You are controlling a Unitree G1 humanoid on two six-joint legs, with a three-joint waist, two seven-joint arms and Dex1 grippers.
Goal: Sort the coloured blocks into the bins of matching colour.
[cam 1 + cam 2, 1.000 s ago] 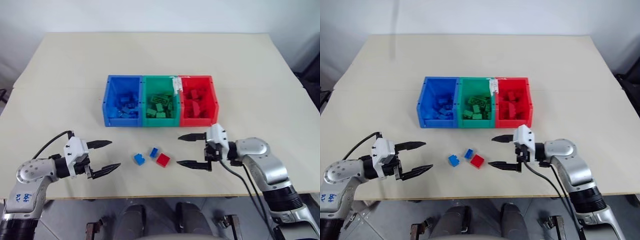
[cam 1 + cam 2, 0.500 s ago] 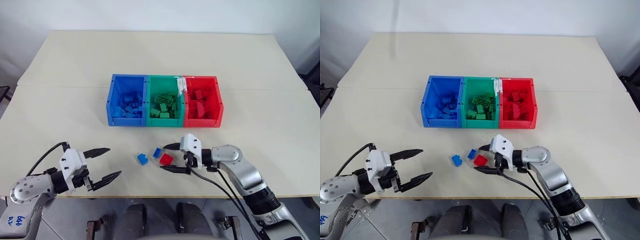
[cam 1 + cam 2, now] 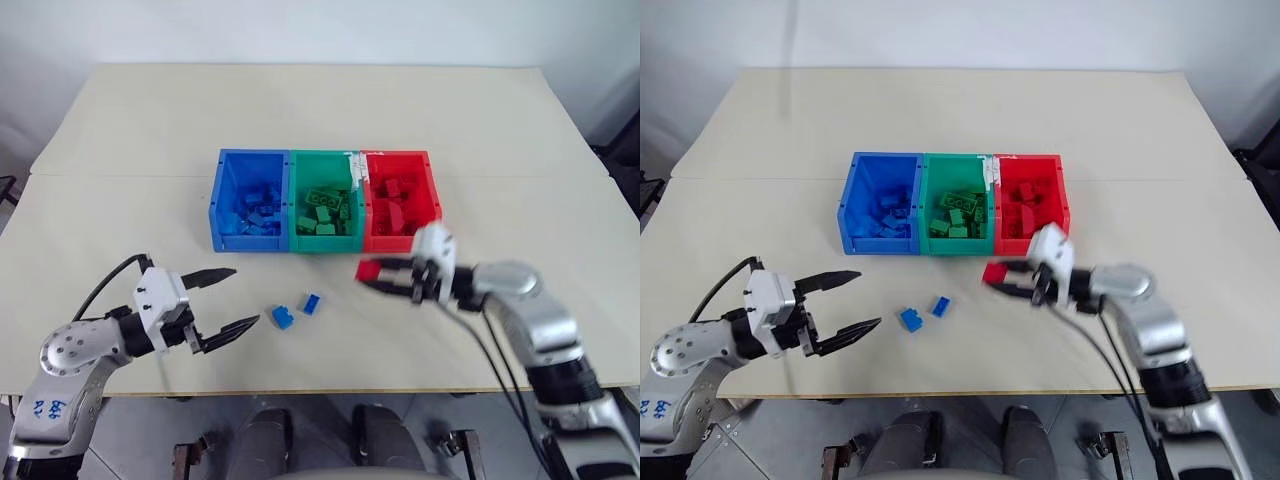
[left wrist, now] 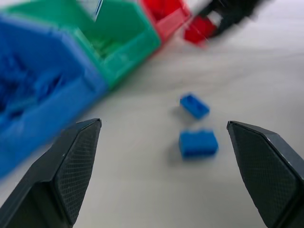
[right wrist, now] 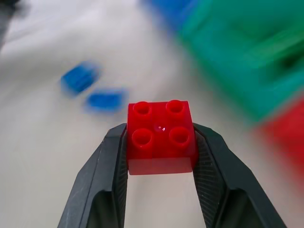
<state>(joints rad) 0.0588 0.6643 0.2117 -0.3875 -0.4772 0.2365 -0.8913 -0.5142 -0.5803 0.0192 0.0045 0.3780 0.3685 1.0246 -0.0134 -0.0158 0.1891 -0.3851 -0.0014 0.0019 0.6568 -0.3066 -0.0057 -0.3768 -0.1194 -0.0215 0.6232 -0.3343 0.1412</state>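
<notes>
Lifted off the bench [image 3: 120, 150], the red block [image 3: 367, 270] sits clamped in the right tool [image 3: 378, 277], probably bound for the red bin [image 3: 432, 195]; left tool [image 3: 222, 300] gapes empty.

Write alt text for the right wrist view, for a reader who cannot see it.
The right gripper is shut on a red block, studs facing the camera, clamped between its two black fingers. Behind it, two blue blocks lie on the pale table, and the green bin stands beyond.
</notes>
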